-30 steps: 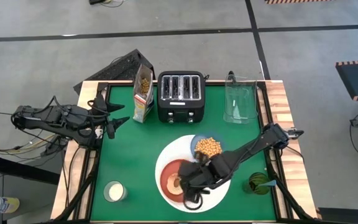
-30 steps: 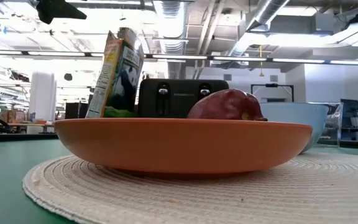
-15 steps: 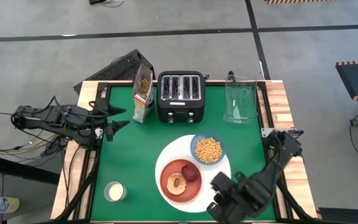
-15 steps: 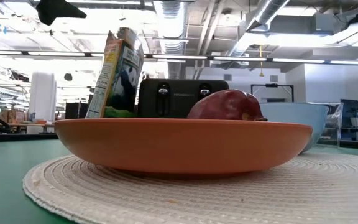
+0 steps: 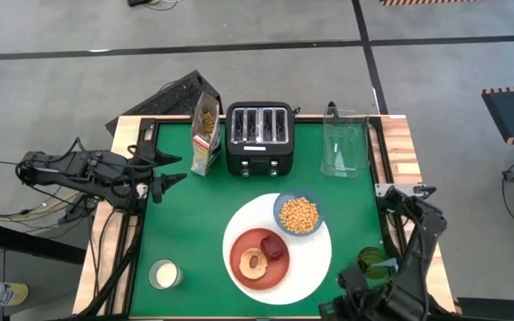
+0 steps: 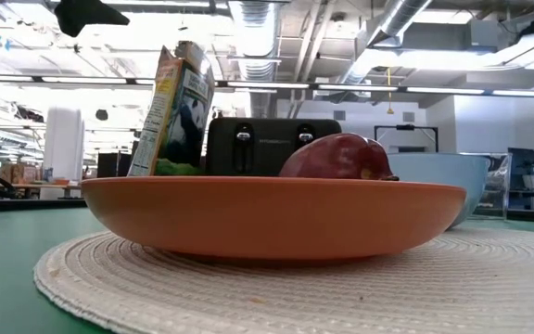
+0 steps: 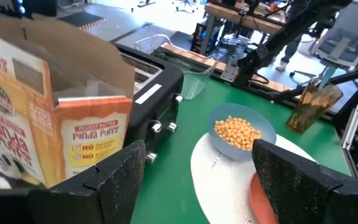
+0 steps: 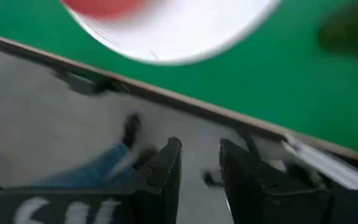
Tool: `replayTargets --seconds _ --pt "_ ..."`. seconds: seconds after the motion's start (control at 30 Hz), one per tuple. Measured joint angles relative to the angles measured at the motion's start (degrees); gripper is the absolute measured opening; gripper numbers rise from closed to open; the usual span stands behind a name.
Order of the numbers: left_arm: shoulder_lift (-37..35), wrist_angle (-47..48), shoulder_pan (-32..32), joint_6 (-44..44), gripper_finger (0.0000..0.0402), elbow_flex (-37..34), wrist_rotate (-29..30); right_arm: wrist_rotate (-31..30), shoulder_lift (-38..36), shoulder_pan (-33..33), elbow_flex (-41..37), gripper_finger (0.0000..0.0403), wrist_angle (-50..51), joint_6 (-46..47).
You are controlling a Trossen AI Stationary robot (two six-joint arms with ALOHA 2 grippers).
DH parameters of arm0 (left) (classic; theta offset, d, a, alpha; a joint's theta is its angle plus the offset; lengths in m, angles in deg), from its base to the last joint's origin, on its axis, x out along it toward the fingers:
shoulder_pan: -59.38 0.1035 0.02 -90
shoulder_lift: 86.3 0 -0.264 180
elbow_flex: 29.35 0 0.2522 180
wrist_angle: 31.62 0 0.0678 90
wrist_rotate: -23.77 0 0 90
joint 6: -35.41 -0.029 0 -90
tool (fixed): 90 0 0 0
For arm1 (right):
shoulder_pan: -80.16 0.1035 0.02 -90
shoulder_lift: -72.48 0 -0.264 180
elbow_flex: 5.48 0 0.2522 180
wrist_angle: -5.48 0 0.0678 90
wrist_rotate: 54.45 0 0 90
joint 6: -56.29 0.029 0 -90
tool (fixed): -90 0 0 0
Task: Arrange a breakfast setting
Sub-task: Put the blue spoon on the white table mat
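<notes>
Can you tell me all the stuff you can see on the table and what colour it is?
large round white placemat: one, white, front middle of the green table
red-orange plate: one, on the white placemat
ring bagel: one, tan, on the red-orange plate
dark red piece: one, beside the bagel
blue bowl: one, with yellow cereal, on the white placemat's back edge
toaster: one, black, back middle
cereal box: one, left of the toaster
clear jug: one, back right
green glass: one, front right
white cup: one, front left
left gripper: fingers open, at the left edge
right gripper: off the front right edge
</notes>
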Motion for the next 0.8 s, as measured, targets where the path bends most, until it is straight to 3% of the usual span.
replayTargets --seconds 0.13,0.33,0.6,0.8 --pt "0.01 -0.17 0.00 -3.38 0.0283 0.00 0.09 5.52 0.02 -1.27 -3.67 0.0115 0.10 -0.25" --pt "0.02 -0.51 0.00 -5.31 0.0283 0.00 0.22 6.98 -4.20 -0.88 -7.79 0.0075 -0.07 -0.73" --pt "0.01 -0.72 -0.01 -1.93 0.0283 0.00 0.69 1.55 -11.96 -0.92 -7.89 0.0060 -0.03 -2.22" --pt "0.00 -3.03 0.00 -0.57 0.0283 0.00 2.59 -0.48 -18.54 -0.16 -13.76 0.0060 -0.06 -2.42"
